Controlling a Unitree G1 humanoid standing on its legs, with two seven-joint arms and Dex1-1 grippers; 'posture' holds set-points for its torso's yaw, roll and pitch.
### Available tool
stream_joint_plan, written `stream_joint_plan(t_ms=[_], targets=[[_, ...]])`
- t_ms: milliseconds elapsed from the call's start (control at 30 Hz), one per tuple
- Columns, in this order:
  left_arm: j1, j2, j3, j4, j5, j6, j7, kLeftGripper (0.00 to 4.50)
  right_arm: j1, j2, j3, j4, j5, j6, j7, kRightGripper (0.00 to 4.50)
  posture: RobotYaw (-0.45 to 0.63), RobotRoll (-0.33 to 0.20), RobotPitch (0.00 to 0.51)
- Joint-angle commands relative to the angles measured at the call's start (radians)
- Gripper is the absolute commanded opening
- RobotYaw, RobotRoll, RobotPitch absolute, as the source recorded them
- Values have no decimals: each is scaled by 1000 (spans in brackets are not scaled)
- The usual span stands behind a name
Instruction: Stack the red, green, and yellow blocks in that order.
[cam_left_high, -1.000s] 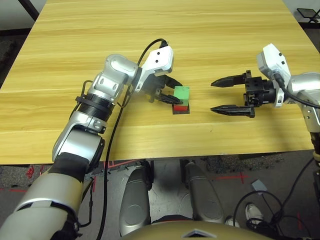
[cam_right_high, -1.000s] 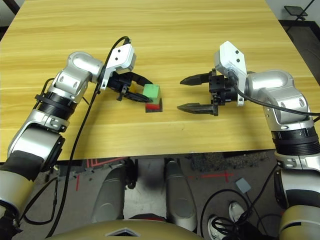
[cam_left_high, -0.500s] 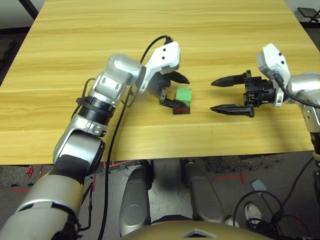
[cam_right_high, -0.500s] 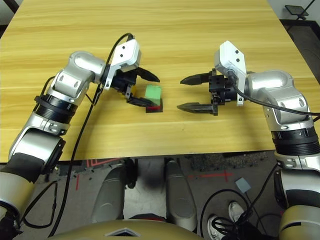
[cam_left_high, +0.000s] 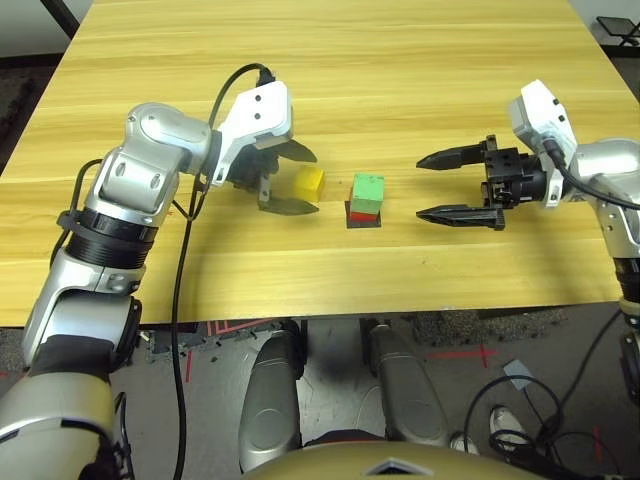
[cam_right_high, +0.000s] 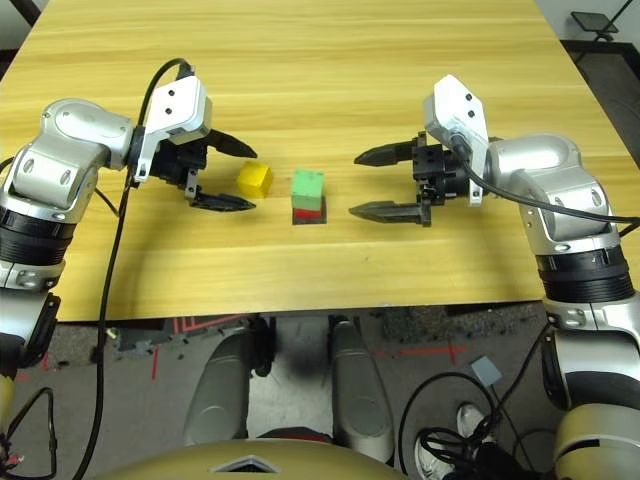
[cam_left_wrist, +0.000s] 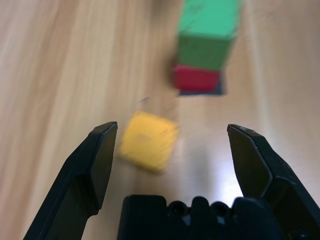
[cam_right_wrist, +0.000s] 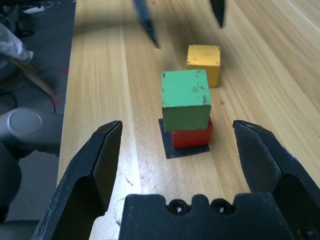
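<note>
The green block (cam_left_high: 369, 188) sits on the red block (cam_left_high: 362, 213), which rests on a flat black patch (cam_left_wrist: 220, 89) at mid-table. Just left of this stack the yellow block (cam_left_high: 308, 181) lies alone on the wood. My left gripper (cam_left_high: 315, 183) is open, its two fingers reaching either side of the yellow block without touching it. In the left wrist view the yellow block (cam_left_wrist: 147, 141) lies between the fingertips, closer to one finger. My right gripper (cam_left_high: 420, 187) hangs open to the right of the stack, empty, facing the green block (cam_right_wrist: 185, 99).
The wooden table (cam_left_high: 330, 60) stretches bare behind the blocks. Its front edge (cam_left_high: 300, 305) runs close below both grippers. Cables loop from both wrists. Beyond the table's edge, the floor holds cables and red tape marks.
My left gripper opened, let go of the green block on top of the red one, and drew back to the left. The yellow block has come into view between its fingers. The right arm barely moved.
</note>
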Motion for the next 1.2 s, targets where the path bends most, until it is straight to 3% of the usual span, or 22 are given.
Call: stream_joint_plan(t_ms=[33,400,600,633,700,867,1200], targets=[[-40,-32,-23,120,34,-113,-24,4476,1,-2,7,0,-6,-10,12,4500,87,-50,248],[-132,-136,-55,473,110,-307,-88,4476,38,-15,-15,-43,9,11,-13,4500,43,-50,244],[-136,-152,-42,558,133,-352,-92,4476,59,-22,-27,-68,15,24,-27,4500,30,-52,241],[-136,-153,-38,559,132,-351,-94,4309,61,-22,-27,-71,16,26,-30,4500,30,-52,242],[-136,-158,-25,550,121,-326,-98,3891,64,-23,-28,-74,17,28,-32,4500,33,-52,241],[-140,-164,2,466,87,-211,-108,2113,61,-22,-22,-60,10,19,-29,4500,52,-48,242],[-160,-70,13,119,66,174,-114,2073,51,-4,-8,-29,-1,0,-22,4500,87,-25,241]])
